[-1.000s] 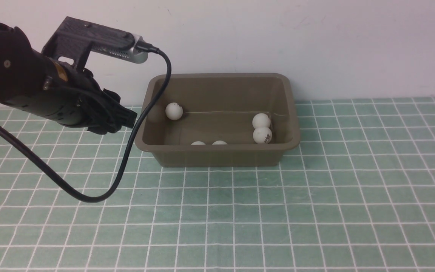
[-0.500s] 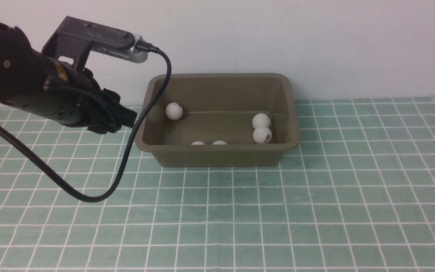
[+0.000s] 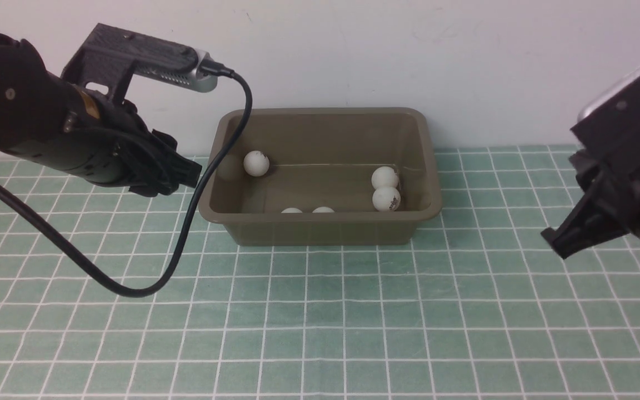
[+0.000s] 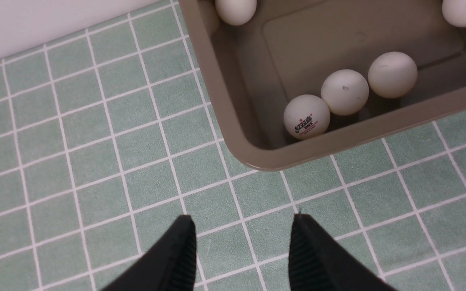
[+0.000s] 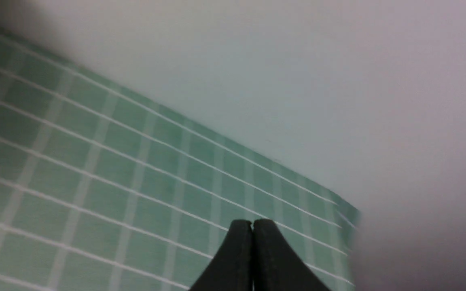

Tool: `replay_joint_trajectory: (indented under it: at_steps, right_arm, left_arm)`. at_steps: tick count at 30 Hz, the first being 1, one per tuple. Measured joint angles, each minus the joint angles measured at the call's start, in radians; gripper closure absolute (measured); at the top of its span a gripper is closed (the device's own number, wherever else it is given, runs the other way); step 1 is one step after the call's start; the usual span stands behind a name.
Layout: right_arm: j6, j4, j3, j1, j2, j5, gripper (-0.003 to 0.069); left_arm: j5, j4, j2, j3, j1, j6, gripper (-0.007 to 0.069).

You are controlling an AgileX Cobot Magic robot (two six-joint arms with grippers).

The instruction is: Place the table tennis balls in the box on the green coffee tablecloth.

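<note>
The olive-brown box (image 3: pixel 320 230) stands on the green tablecloth (image 3: pixel 320 322) at the back, against the wall. Table tennis balls lie inside it: one (image 3: pixel 256 163) at the far left, two (image 3: pixel 385 189) touching at the right, two (image 3: pixel 306 210) peeking over the near wall. In the left wrist view, three balls (image 4: pixel 344 92) sit in a row in a corner of the box (image 4: pixel 338 145). My left gripper (image 3: pixel 186 172) hovers left of the box, open and empty (image 4: pixel 243 220). My right gripper (image 3: pixel 556 240) is right of the box, shut and empty (image 5: pixel 252 222).
A black cable (image 3: pixel 131 291) hangs from my left wrist and loops down in the air above the cloth in front of the box's left corner. A white wall (image 3: pixel 464 55) rises right behind the box. The cloth (image 5: pixel 95 173) ends at the wall.
My right arm has come into the front view from the right edge. My left arm, the box and the balls have not moved.
</note>
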Motion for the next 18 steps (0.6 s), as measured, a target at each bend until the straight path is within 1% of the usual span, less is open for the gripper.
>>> replay_joint_trajectory:
  at_steps: [1, 3, 4, 5, 8, 9, 10, 13, 18]
  right_arm:
    - [-0.028, -0.004, 0.0, 0.0, 0.0, 0.002, 0.0673]
    - [-0.134, -0.007, 0.0, 0.0, 0.0, -0.047, 0.0673]
    - [-0.179, -0.015, 0.0, 0.0, 0.0, -0.078, 0.0673]
    - [-0.263, -0.039, 0.0, 0.0, 0.0, -0.147, 0.0673]
    - [-0.409, -0.142, 0.0, 0.0, 0.0, -0.29, 0.0673]
    - [-0.471, -0.219, 0.0, 0.0, 0.0, -0.37, 0.0673]
    - [-0.502, -0.29, -0.001, 0.0, 0.0, -0.426, 0.0673]
    - [-0.518, -0.41, -0.017, 0.0, -0.001, -0.509, 0.0673]
    - [-0.508, -0.463, -0.048, 0.0, -0.001, -0.578, 0.0673]
  left_arm:
    - [0.001, 0.0, 0.0, 0.0, 0.0, 0.0, 0.0336]
    - [0.002, 0.0, 0.0, 0.0, 0.0, 0.0, 0.0336]
    - [0.002, 0.0, 0.0, 0.0, 0.0, 0.0, 0.0336]
    - [0.002, 0.0, 0.0, 0.0, 0.0, 0.0, 0.0336]
    - [0.001, 0.0, 0.0, 0.0, 0.0, 0.0, 0.0336]
    - [0.001, 0.0, 0.0, 0.0, 0.0, 0.0, 0.0336]
    - [0.001, 0.0, 0.0, 0.0, 0.0, 0.0, 0.0336]
    - [0.001, 0.0, 0.0, 0.0, 0.0, 0.0, 0.0336]
    - [0.001, -0.001, 0.0, 0.0, 0.0, 0.0, 0.0336]
